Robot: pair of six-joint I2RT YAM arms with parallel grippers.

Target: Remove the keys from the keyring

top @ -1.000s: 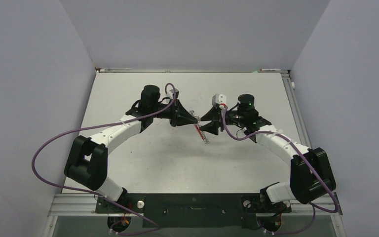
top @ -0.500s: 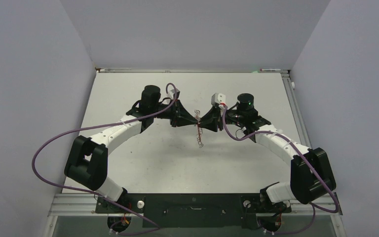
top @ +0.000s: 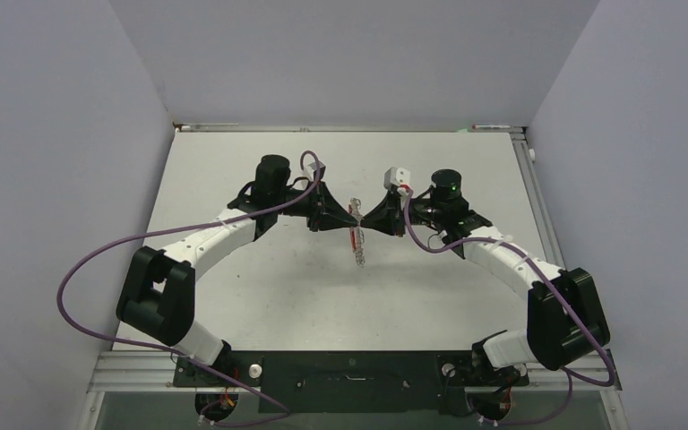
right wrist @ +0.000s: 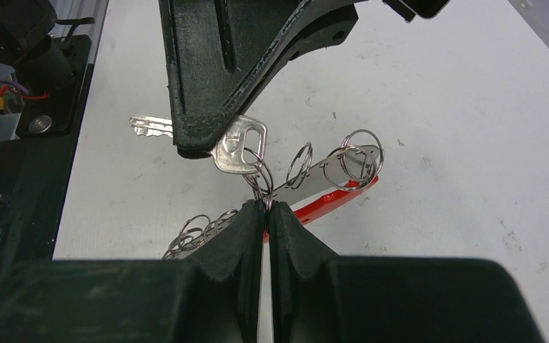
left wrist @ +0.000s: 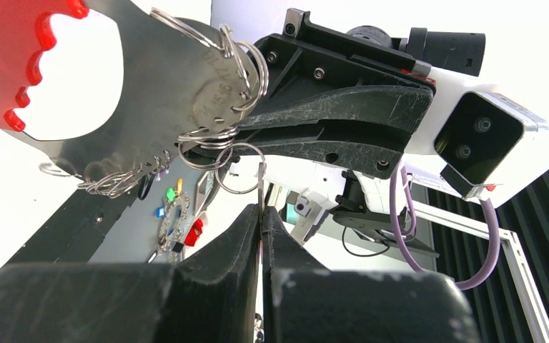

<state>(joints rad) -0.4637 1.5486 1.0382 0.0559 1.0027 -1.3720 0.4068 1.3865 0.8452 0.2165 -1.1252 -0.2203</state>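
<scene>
Both grippers meet above the middle of the table. My left gripper [top: 349, 218] [left wrist: 261, 211] is shut on a silver key [right wrist: 237, 148], which shows edge-on in the left wrist view [left wrist: 261, 187]. My right gripper [top: 365, 219] [right wrist: 265, 206] is shut on a thin ring of the keyring [right wrist: 261, 175] that passes through the key's head. From it hangs a flat silver plate [right wrist: 322, 175] [left wrist: 164, 78] with several more rings and the red curved piece [right wrist: 339, 199] [left wrist: 11, 50] [top: 352, 238]. The bundle hangs well above the table.
The white table [top: 260, 296] is walled in on the left, back and right. The black base rail [top: 349, 372] runs along the near edge. Purple cables [top: 81, 269] loop beside each arm. A metal rail [top: 537, 197] edges the table's right side.
My right gripper, open a second ago, has stayed beside the left gripper and shut on the ring. The hanging bundle has swung a little to the left.
</scene>
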